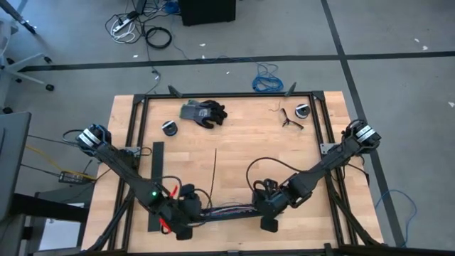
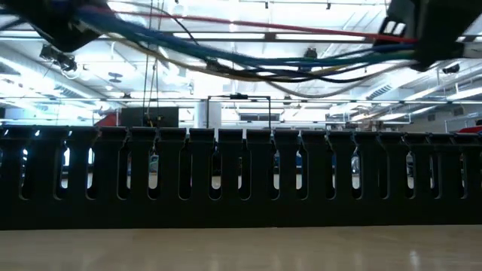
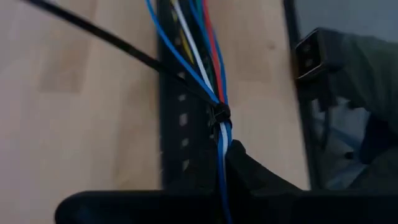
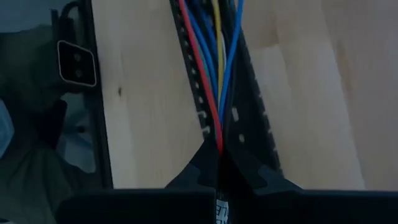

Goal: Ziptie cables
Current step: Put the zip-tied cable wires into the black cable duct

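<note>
We see the cables (image 1: pixel 226 210) stretched above the black slotted channel (image 2: pixel 241 181) at the table's (image 1: pixel 234 153) near edge, the left tool (image 1: pixel 190 212) and right tool (image 1: pixel 264 206) each pinching one end.

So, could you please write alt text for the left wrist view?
The left gripper is shut on a bundle of thin blue, white and red wires, cinched by a black zip tie whose long tail runs off diagonally. Beneath lie a black slotted channel and a light wooden table.
</note>
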Available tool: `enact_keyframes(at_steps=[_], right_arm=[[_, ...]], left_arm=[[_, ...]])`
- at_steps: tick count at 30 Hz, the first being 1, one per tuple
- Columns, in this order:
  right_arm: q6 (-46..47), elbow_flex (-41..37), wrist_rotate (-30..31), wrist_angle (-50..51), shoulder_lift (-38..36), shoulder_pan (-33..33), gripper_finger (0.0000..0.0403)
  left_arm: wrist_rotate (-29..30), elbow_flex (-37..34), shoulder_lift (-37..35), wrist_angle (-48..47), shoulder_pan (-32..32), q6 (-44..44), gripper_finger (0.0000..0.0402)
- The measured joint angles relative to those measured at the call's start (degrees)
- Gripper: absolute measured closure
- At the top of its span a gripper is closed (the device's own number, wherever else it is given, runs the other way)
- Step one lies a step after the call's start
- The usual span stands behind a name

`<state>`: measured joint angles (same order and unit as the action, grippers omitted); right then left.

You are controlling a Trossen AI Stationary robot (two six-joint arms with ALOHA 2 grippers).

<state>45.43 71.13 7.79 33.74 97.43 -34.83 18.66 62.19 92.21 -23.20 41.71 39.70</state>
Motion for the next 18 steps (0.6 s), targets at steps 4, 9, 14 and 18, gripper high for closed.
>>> enact_keyframes(at_steps=[4,9,14,18], right_arm=[[1.6,0.0,-0.6,1.4,0.0,-0.9,0.0402],[3.7,0.0,0.0,5.3,0.0,-1.5,0.0402],[5.1,0.0,0.1,8.9,0.2,-1.6,0.0402],[5.9,-0.1,-0.1,10.0,1.2,-1.6,0.0402]], left_arm=[[-0.4,0.0,2.5,3.6,-0.1,-0.3,0.0401],[-1.0,0.0,5.8,7.3,-1.4,-1.1,0.0401],[-1.3,0.0,8.2,9.4,-2.8,-2.5,0.0401],[-1.1,0.0,9.2,9.6,-3.7,-3.5,0.0401]])
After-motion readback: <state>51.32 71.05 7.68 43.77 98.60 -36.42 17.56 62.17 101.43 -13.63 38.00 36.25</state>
